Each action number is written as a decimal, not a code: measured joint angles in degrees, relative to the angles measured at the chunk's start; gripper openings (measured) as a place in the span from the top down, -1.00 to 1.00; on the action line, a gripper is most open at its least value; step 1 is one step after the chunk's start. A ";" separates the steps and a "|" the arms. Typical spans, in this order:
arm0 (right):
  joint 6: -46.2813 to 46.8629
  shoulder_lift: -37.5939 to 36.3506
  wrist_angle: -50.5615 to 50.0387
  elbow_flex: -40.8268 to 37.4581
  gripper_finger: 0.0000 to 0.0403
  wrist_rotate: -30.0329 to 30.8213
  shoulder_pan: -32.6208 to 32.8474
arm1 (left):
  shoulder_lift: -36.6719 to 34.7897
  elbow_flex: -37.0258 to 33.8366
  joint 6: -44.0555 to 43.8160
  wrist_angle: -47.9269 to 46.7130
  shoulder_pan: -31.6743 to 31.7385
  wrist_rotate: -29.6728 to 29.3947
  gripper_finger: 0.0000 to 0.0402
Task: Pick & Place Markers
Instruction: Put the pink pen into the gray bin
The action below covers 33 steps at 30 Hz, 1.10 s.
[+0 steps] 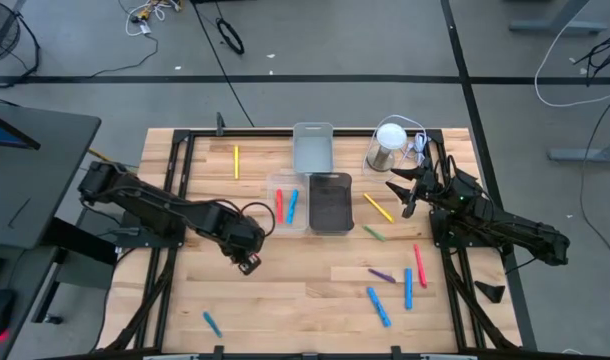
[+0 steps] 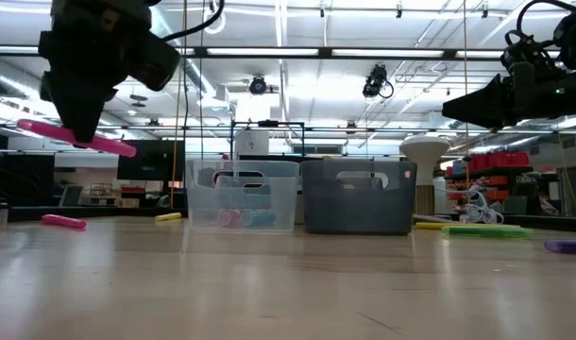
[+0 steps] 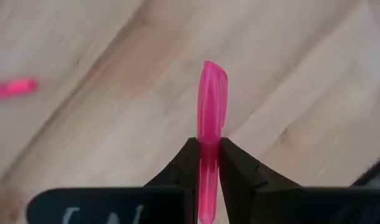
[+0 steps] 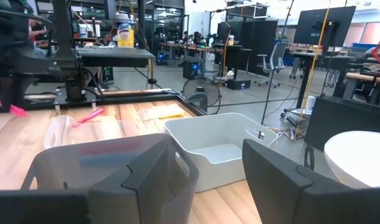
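My left gripper (image 1: 247, 264) hangs above the table's near left part, shut on a pink marker (image 2: 109, 144) that also shows in the left wrist view (image 3: 212, 106). My right gripper (image 1: 397, 192) is raised near the far right, open and holding nothing; in its wrist view (image 4: 209, 162) it looks over the bins. A clear bin (image 1: 288, 205) holds a red and a blue marker. Loose markers lie flat on the wood: yellow (image 1: 236, 161), yellow (image 1: 378, 207), green (image 1: 373, 233), red (image 1: 420, 265), purple (image 1: 382, 273), blue (image 1: 379, 306), blue (image 1: 212, 322), blue, pink (image 2: 63, 222). My left gripper pinches the pink marker between its two fingers, about the middle of its length (image 3: 209, 134). The fingers (image 3: 187, 162) come from above, pointing down, and lie across the marker. It is lifted clear of the table, nearly level with one end (image 2: 126, 148) a little lower.
A dark bin (image 1: 330, 202) stands right of the clear bin, and a grey bin (image 1: 312, 148) stands behind them. A lamp with a white shade (image 1: 388, 143) is at the far right. Bare wood lies between my left gripper and the table's near edge.
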 joint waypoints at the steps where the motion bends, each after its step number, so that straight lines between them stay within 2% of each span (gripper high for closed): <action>1: 0.00 0.01 0.00 0.00 -0.03 0.02 -0.01 | -0.35 0.00 -3.04 -0.23 -0.01 -0.20 0.78; 10: 0.00 0.00 0.00 0.02 -0.03 0.00 0.00 | -1.45 0.00 -26.64 -0.36 -1.08 -2.33 0.79; 18: 0.00 0.00 0.00 0.00 -0.03 0.00 -0.01 | -1.45 0.00 -39.63 -0.36 -2.05 -4.30 0.79; 27: 0.00 0.00 0.00 0.00 -0.03 0.00 -0.02 | -1.45 0.07 -43.67 -0.39 -2.12 -4.68 0.80; 33: 0.00 0.02 0.00 0.00 -0.03 0.00 -0.02 | -1.45 4.26 -38.08 -4.83 2.73 -4.69 0.80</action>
